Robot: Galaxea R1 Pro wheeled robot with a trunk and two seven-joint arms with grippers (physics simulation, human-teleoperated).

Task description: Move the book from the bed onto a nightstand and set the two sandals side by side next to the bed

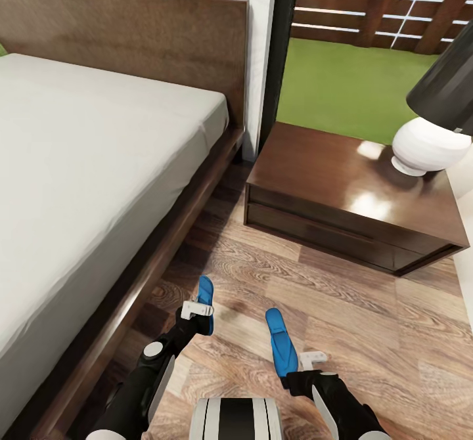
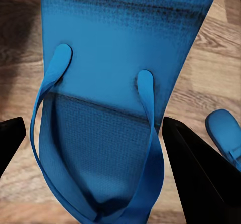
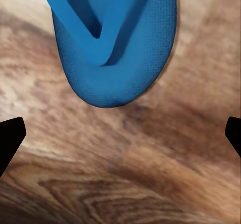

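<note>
Two bright blue sandals are low over the wood floor beside the bed (image 1: 85,164). My left gripper (image 1: 196,309) (image 2: 94,124) is shut on the left sandal (image 1: 205,293) (image 2: 115,43), with its black fingers (image 2: 201,174) against the sandal's two edges. The right sandal (image 1: 281,341) (image 3: 118,48) lies flat on the planks. My right gripper (image 1: 313,360) (image 3: 125,126) stands open just behind its rounded end, holding nothing. That sandal's tip (image 2: 226,132) also peeks into the left wrist view. The nightstand (image 1: 341,197) stands ahead to the right. The book is out of view.
A white-based lamp with a black shade (image 1: 430,144) sits on the nightstand's right end. The bed's dark wooden frame (image 1: 157,256) runs along the left and the headboard (image 1: 131,33) stands behind. A window onto green lawn (image 1: 348,79) is beyond the nightstand.
</note>
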